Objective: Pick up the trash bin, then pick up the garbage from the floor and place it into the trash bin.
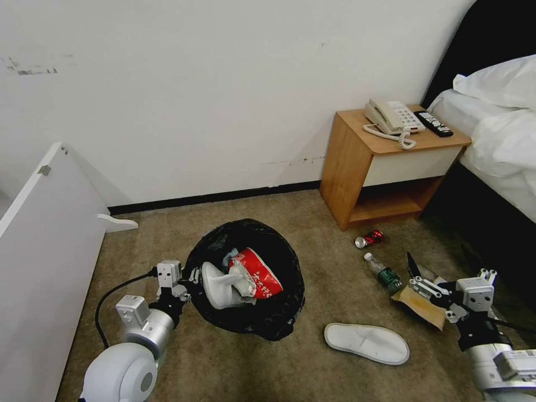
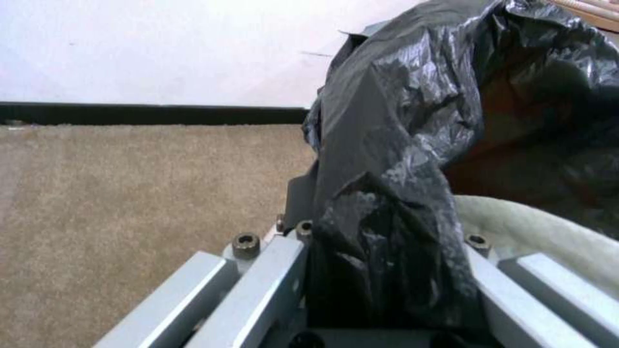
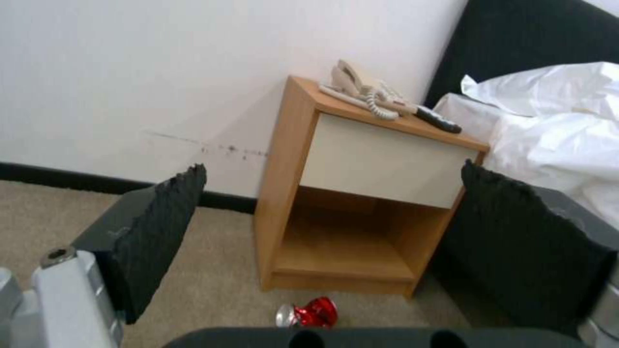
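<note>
Left tool pinches the trash bin rim, keeping it handy. Right tool, spread, hovers over the brown paper bag.

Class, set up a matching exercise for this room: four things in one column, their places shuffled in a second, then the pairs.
Things:
1. red can
2. slipper
3. telephone
4. red-white carton

Places:
A. inside the trash bin
B. on the nightstand
C. on the carpet before the nightstand
D. on the carpet between bin and right pincer

Pairs: 1-C, 2-D, 3-B, 4-A
</note>
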{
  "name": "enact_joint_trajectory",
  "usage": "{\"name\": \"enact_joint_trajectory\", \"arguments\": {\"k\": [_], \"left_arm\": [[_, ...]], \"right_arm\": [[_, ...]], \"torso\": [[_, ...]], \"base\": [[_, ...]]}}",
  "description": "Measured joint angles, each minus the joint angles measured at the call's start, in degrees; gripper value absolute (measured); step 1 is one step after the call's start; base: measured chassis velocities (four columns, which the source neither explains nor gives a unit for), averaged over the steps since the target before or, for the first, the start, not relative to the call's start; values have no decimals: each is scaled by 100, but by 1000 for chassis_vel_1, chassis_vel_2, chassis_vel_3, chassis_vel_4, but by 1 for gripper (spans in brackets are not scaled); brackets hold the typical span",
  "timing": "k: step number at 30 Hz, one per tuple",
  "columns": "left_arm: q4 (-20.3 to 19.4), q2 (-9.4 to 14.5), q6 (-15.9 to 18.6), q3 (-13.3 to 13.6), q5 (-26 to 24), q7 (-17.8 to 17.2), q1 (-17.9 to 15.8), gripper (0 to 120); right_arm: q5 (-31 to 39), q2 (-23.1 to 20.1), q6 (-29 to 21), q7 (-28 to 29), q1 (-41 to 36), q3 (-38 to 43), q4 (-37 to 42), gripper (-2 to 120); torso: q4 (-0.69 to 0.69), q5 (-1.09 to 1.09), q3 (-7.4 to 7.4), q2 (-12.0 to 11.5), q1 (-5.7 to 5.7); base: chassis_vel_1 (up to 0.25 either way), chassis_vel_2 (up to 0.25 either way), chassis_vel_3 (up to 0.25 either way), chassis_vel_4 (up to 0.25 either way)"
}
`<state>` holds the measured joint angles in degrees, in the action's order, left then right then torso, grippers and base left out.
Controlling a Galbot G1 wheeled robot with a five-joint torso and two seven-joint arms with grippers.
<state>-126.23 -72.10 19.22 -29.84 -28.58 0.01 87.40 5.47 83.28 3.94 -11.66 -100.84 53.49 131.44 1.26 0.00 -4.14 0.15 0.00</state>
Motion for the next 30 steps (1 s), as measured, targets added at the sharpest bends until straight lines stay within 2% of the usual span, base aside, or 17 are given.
{"name": "enact_joint_trajectory", "arguments": {"k": [30], "left_arm": [[28, -29, -13, -10, -1, 3, -19, 3]], "right_arm": [[59, 40, -8, 43, 17, -35, -31, 100]], "torso": [[0, 0, 0, 0, 0]], "base": [[0, 0, 0, 0]]}}
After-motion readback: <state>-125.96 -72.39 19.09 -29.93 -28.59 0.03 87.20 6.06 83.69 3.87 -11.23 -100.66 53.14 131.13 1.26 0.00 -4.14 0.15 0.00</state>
